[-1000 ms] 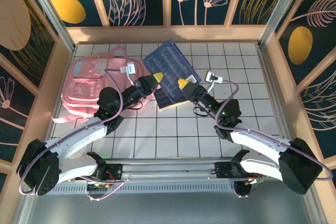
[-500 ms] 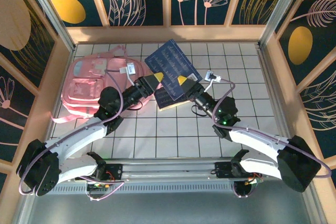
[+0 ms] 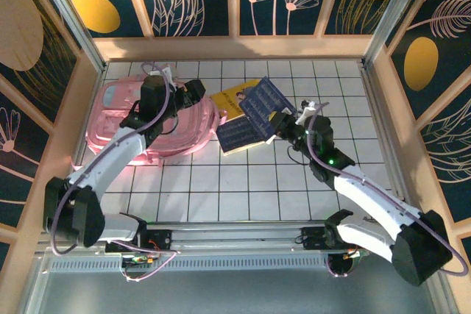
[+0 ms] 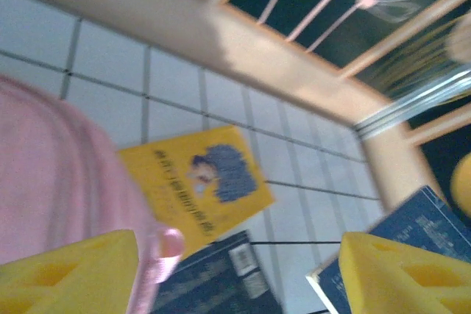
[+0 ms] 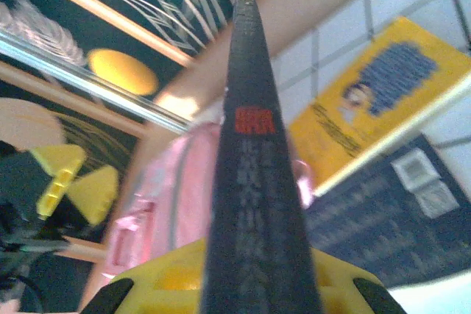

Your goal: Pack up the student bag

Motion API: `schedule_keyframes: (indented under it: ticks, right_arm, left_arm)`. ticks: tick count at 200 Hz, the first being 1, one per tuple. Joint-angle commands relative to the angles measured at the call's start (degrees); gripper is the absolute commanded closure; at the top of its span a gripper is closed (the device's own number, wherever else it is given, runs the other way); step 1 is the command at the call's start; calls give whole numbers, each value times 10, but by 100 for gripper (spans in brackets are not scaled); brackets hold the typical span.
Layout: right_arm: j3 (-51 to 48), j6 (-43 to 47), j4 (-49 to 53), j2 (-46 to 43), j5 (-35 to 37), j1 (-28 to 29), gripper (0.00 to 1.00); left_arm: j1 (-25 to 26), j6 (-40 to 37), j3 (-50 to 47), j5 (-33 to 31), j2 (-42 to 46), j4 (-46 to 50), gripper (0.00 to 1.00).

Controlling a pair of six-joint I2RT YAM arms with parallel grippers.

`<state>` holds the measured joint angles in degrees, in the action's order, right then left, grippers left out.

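My left gripper point(image 4: 235, 273) hangs open at the edge of the bag point(image 3: 110, 137). My right gripper point(image 5: 254, 284) clamps a blue book point(image 5: 250, 182) by its edge

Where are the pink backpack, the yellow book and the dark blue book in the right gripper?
pink backpack point(image 3: 188, 131): top view, bare fabric on the side nearest the books.
yellow book point(image 4: 197, 182): left wrist view, middle of its cover.
dark blue book point(image 5: 254, 204): right wrist view, on its spine.

You see the right gripper point(image 5: 250, 281) clamped on a dark book point(image 5: 254, 182) — spine-on. Beyond it lie a yellow book point(image 5: 375, 101) and the bag point(image 5: 176, 204).
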<state>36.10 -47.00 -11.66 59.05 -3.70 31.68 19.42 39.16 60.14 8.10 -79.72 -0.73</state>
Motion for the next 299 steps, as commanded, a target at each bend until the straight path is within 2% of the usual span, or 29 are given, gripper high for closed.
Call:
schedule_keyframes:
  ticks: [1, 30, 64, 103, 144, 165, 181, 223, 241, 264, 299]
  right_arm:
    - [62, 1, 131, 32, 19, 5, 100]
    - [64, 28, 148, 27, 61, 35, 100]
    - [37, 105, 91, -4, -22, 30, 100]
    - [53, 126, 114, 13, -40, 14, 100]
    - [35, 105, 83, 30, -78, 0, 100]
    - [35, 101, 81, 45, -86, 0, 100]
    - [39, 99, 76, 51, -99, 0, 100]
    - [83, 115, 112, 61, -87, 0, 100]
    - [99, 135, 122, 71, -91, -26, 100]
    - [116, 136, 118, 87, -131, -47, 100]
    - [135, 125, 62, 122, -235, -69, 100]
  left_arm:
    - [-42, -56, 46, 0, -48, 93, 29]
    - [-75, -93, 86, -21, -105, 129, 29]
    - [-78, -137, 132, -46, -175, 165, 34]
    - [-78, -132, 135, 28, -218, 137, 44]
    - [-78, -123, 127, 92, -235, 113, 71]
    - [-78, -123, 121, 97, -243, 112, 82]
    - [-78, -133, 134, 78, -253, 139, 100]
    - [-78, -154, 166, 69, -188, 178, 100]
    - [-78, -173, 192, 78, -148, 208, 100]
    - [-78, -196, 210, 68, -100, 245, 100]
    - [-78, -214, 216, 101, -45, 257, 100]
